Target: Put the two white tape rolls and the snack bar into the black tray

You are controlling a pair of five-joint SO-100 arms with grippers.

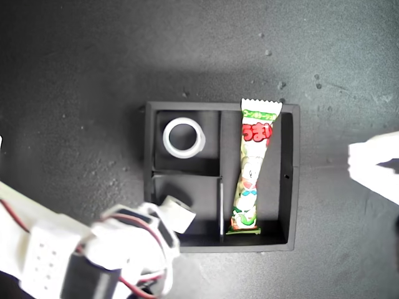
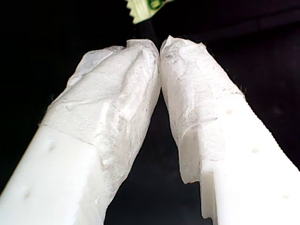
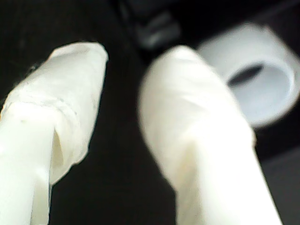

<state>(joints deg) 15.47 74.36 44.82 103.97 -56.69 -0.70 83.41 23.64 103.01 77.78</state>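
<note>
My first end effector (image 2: pixel 160 47) has its taped tips pressed together on nothing; beyond them a crimped end of the long green-and-white snack bar (image 2: pixel 140 7) shows, the rest cut off. My second end effector (image 3: pixel 122 93) is spread, the small thick white tape roll (image 3: pixel 262 79) blurred just beside one finger, inside the square black tray (image 1: pixel 292 180). The flatter white tape ring (image 1: pixel 166 138) lies farther ahead in another compartment.
</note>
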